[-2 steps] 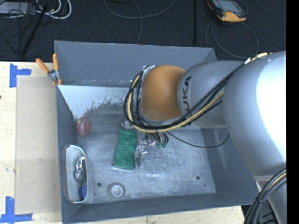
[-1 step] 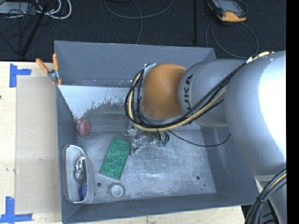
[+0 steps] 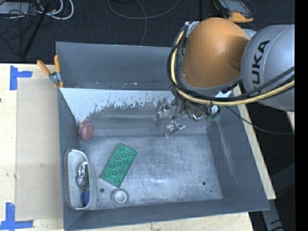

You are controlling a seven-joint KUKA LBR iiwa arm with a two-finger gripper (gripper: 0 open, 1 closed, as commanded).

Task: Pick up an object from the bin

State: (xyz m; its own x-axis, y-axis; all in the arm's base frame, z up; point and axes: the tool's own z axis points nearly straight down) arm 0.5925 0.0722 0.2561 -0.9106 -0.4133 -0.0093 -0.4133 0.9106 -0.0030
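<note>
Gripper (image 3: 172, 119) points down beside the bin's (image 3: 120, 64) far wall

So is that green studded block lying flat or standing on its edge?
Lying flat: the green studded block rests on the bin floor with its whole studded face turned up, and nothing props it.

This looks like a robotics lab or test cell rather than a home or shop. A silver industrial arm (image 3: 269, 61) lettered KUKA, with an orange cover (image 3: 211, 52) and looped black-and-yellow cables (image 3: 172, 66) at its wrist, reaches over a grey metal bin (image 3: 115, 61) of bare, scuffed sheet. Behind the bin lies a dark floor (image 3: 159, 32) strewn with loose wires (image 3: 62, 4) and leads.
</note>
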